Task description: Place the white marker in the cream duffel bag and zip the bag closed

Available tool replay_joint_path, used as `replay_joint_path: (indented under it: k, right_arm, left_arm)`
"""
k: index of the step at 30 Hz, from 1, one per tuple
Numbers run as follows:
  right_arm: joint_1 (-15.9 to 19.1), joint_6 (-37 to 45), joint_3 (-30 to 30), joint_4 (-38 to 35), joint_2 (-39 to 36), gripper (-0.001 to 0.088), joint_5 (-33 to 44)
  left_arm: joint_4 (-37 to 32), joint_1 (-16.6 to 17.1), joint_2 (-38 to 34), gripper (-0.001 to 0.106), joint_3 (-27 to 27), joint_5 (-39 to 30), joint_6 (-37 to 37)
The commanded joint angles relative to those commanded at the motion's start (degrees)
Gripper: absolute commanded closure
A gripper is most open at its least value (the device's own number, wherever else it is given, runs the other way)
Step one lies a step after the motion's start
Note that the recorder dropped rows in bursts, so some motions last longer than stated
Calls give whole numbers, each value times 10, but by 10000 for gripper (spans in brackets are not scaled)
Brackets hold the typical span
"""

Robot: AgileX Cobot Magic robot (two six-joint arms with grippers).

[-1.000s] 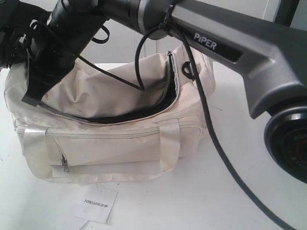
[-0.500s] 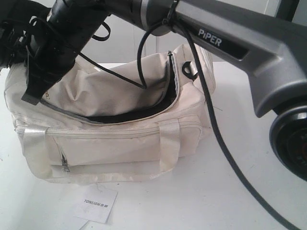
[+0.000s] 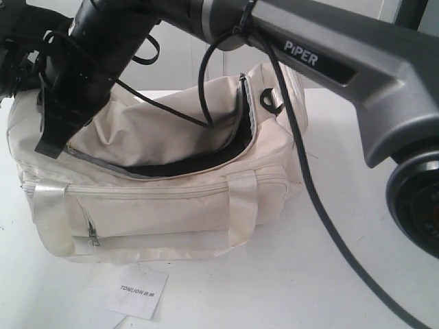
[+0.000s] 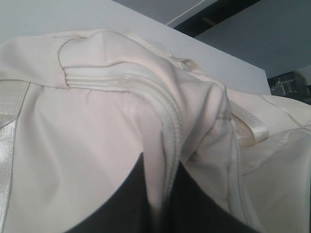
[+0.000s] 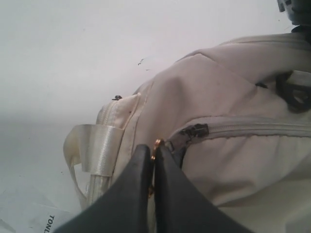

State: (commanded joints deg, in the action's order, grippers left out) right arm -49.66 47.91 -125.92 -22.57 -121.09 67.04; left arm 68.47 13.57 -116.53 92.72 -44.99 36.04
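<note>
The cream duffel bag (image 3: 171, 205) lies on the white table (image 3: 357, 281). Its curved top zipper is partly open and shows dark lining (image 3: 185, 161). My right gripper (image 3: 49, 145) reaches across to the bag's left end. In the right wrist view this gripper (image 5: 153, 148) is shut on the small golden zipper pull (image 5: 156, 143). In the left wrist view my left gripper (image 4: 163, 164) is shut on a raised fold of the bag's fabric (image 4: 167, 126) along a zipper seam. The white marker is hidden from every view.
A white paper tag printed TONLION (image 3: 137, 291) lies on the table in front of the bag. The right arm's grey link (image 3: 343, 65) spans the top of the exterior view, and its black cable (image 3: 305, 185) hangs across the bag's right end.
My right gripper has shifted slightly along the bag's top with the zipper pull. The left end of the opening has moved a little with it. The left gripper keeps its hold.
</note>
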Motion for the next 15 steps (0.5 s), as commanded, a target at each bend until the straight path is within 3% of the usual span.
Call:
replay_joint_path:
  k: [15]
  right_arm:
    - [0, 18, 0, 1, 0, 868, 29]
  left_arm:
    - [5, 1, 0, 1053, 0, 0, 0]
